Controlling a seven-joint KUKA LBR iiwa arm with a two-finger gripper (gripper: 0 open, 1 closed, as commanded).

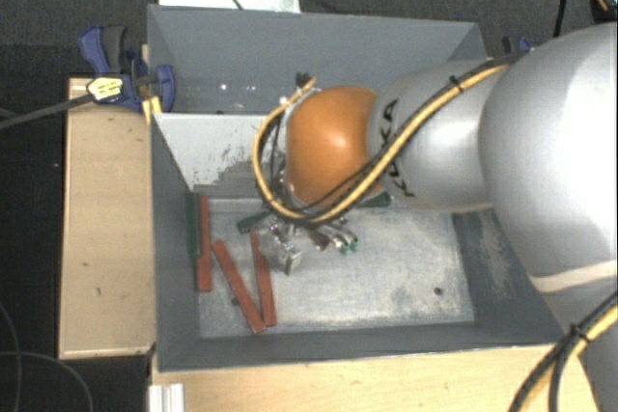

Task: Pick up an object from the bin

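Observation:
My gripper (pixel 287 253) is low in the bin's left middle, under the arm's wrist. Just left of it stands a red-brown stick (pixel 264 288), running toward the front wall. A second red-brown stick (pixel 238 286) lies slanted beside that one, a little further left. A small green piece (pixel 347 245) lies close to the gripper's right side. A dark green strip (pixel 252 222) pokes out from under the wrist at the gripper's upper left. Nothing shows between the gripper's tips.
Along the bin's left wall lies a third red-brown stick (pixel 204 248) with a thin green stick (pixel 192 225) beside it. The arm covers the bin's back and right. A small dark speck (pixel 437 290) rests on the floor at the right front.

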